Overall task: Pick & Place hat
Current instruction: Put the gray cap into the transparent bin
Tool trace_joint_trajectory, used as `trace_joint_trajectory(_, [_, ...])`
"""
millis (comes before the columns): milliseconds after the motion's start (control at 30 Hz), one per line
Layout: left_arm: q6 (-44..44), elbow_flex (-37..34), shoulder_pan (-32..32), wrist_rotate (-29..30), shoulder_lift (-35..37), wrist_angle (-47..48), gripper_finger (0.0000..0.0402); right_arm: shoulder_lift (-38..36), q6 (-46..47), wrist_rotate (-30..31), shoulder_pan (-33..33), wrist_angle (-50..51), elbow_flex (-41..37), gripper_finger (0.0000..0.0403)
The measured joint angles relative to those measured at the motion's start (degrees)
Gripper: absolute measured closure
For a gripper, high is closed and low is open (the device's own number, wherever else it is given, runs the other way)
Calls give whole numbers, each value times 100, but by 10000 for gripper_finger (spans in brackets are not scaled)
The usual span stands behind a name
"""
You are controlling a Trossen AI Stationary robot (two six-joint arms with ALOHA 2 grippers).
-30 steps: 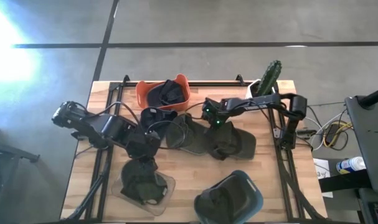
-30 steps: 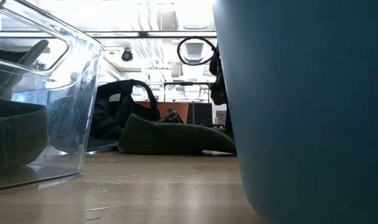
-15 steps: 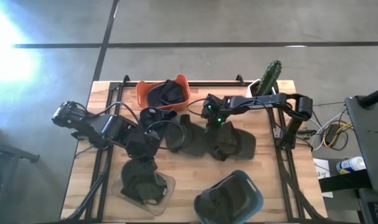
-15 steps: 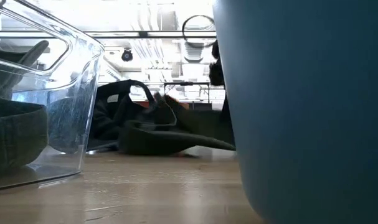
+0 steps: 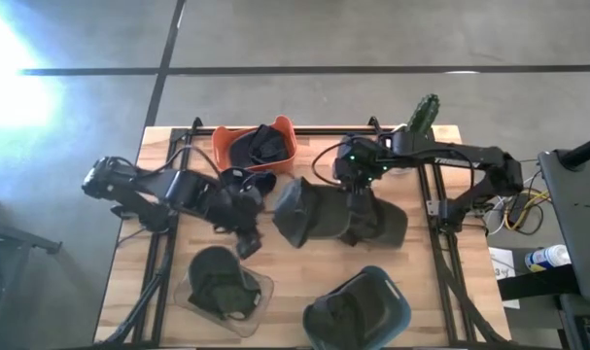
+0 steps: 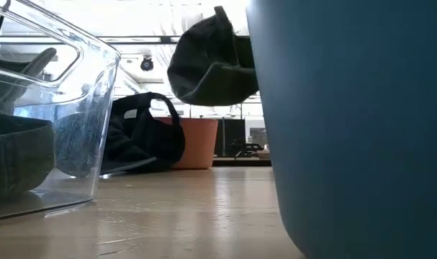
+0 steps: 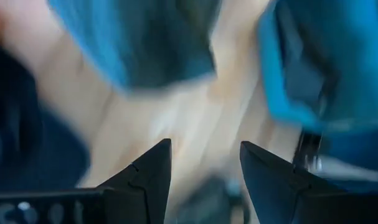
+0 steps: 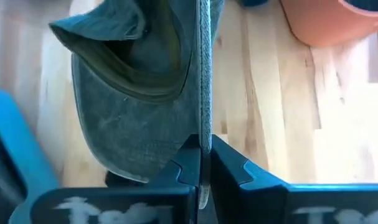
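Note:
An olive green hat (image 5: 304,214) hangs in the air near the table's middle, with my right gripper (image 5: 356,194) shut on it. The low view shows this hat (image 6: 211,68) well above the wood. A second olive hat (image 5: 384,222) lies on the table just below and to the right of it. A black hat (image 5: 238,182) rests on the table beside the orange bin. My left gripper (image 5: 248,245) points down near the clear container, open, with nothing between its fingers (image 7: 145,174). My right gripper pinches a thin edge of the hat (image 8: 205,124), seen edge-on and probably the brim, between its two fingers. The hat is lifted clear of the table. Its crown (image 8: 132,106) hangs open beyond the fingers, inner band showing.
An orange bin (image 5: 256,146) holding a dark hat stands at the far edge. At the near edge, a clear container (image 5: 222,289) and a blue bin (image 5: 363,306) each hold an olive hat. A cactus (image 5: 421,119) stands at the far right corner.
My right gripper has shut on the olive hat and risen, shifting a little toward the table's right edge. The hat has come off the table and now hangs clear. My left gripper has swung slightly toward the right.

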State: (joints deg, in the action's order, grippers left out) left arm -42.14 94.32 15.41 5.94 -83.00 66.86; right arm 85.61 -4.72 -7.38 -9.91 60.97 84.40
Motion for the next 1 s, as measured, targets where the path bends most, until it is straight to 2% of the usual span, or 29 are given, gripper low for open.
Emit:
trace_joint_trajectory(167, [685, 120, -382, 171, -16, -1249, 218, 356, -515, 638, 560, 707, 714, 390])
trace_joint_trajectory(300, [1059, 177, -629, 349, -42, -1866, 218, 797, -761, 687, 898, 1169, 1034, 390])
trace_joint_trajectory(433, [1733, 157, -808, 400, -317, -1806, 218, 1075, -1074, 782, 1179, 1066, 1381, 390])
trace_joint_trajectory(633, [2426, 107, -807, 402, -764, -1919, 218, 1154, -1027, 765, 1302, 1021, 1953, 390])
trace_joint_trajectory(1000, [2869, 103, -834, 425, -1067, -2589, 218, 1215, -724, 765, 1418, 983, 2411, 390])
